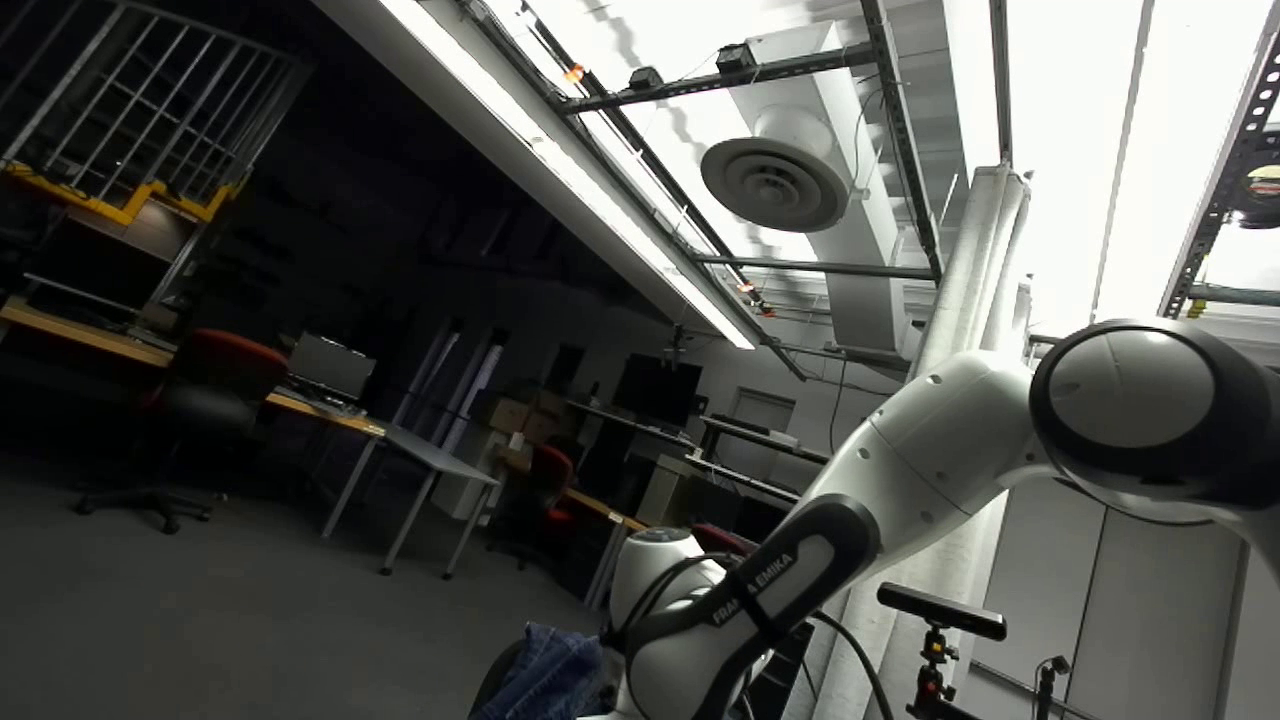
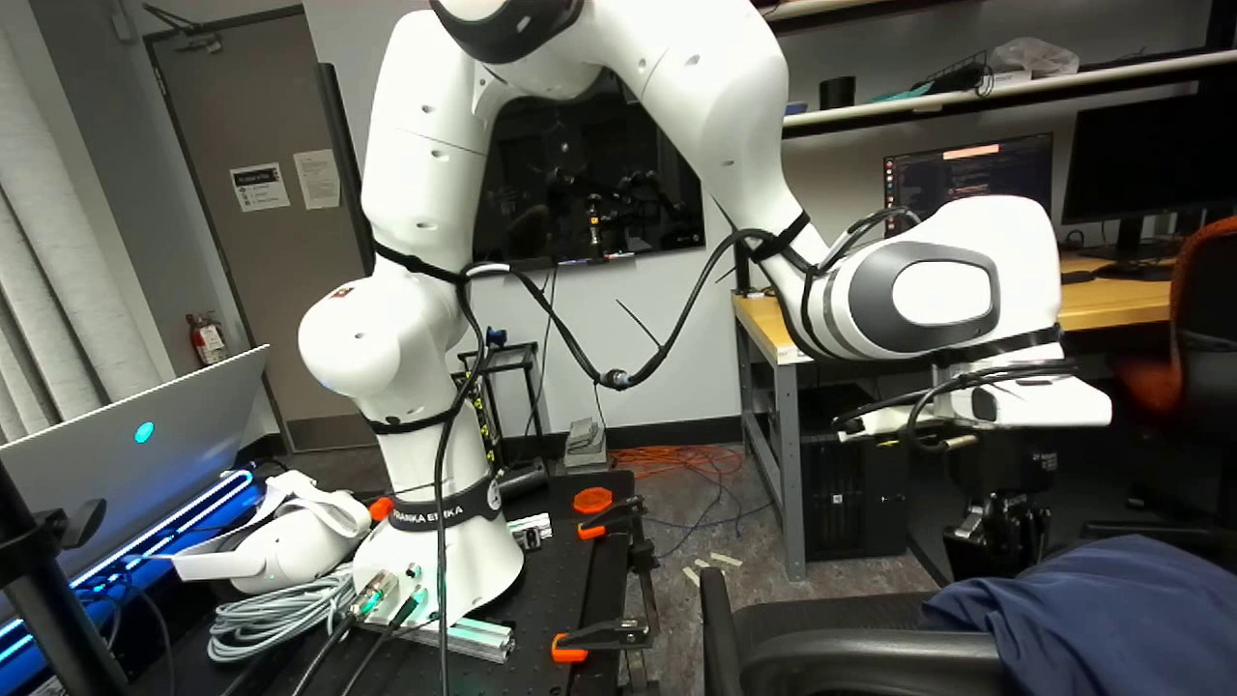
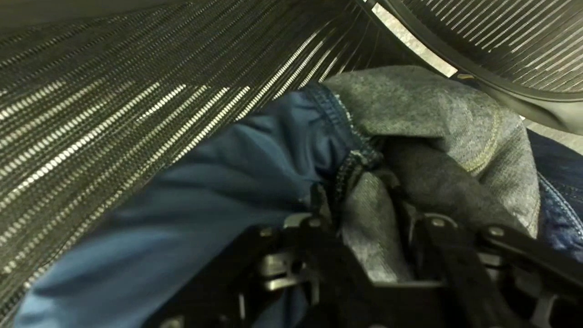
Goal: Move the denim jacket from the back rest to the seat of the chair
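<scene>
In the wrist view, the claw is seen partly spread, with a grey fold of the denim jacket set between its fingers; whether it is gripped cannot be told. The jacket is laid over a mesh panel of the chair, near a second panel's curved edge; whether on the seat cannot be told. In an exterior view, only its blue side is shown, hiding the fingertips.
</scene>
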Available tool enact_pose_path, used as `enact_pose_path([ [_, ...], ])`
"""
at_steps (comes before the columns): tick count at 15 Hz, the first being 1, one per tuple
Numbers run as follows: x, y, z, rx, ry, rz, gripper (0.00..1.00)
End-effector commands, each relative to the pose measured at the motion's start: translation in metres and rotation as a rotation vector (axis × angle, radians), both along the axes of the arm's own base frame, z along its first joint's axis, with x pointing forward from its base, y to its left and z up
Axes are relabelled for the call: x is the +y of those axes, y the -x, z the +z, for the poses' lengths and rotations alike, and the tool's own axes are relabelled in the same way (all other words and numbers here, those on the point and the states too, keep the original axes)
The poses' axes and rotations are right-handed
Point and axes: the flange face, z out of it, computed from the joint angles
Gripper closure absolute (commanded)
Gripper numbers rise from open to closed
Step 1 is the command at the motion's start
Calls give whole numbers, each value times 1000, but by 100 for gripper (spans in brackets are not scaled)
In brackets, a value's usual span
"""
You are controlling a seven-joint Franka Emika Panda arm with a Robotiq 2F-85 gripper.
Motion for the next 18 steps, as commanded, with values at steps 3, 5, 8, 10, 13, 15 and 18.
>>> enact_pose_path([
  [3, 0, -11, 47, -103, 46, 69, 100],
  [5, 12, -13, 72, -151, 45, 121, 99],
  [8, 47, -6, 114, -234, 29, 246, 98],
  [10, 75, 12, 138, -265, 16, 333, 98],
  [13, 107, 47, 163, -280, 1, 453, 98],
  [15, 120, 65, 173, -283, -8, 530, 98],
  [18, 130, 86, 184, -281, -17, 644, 98],
])
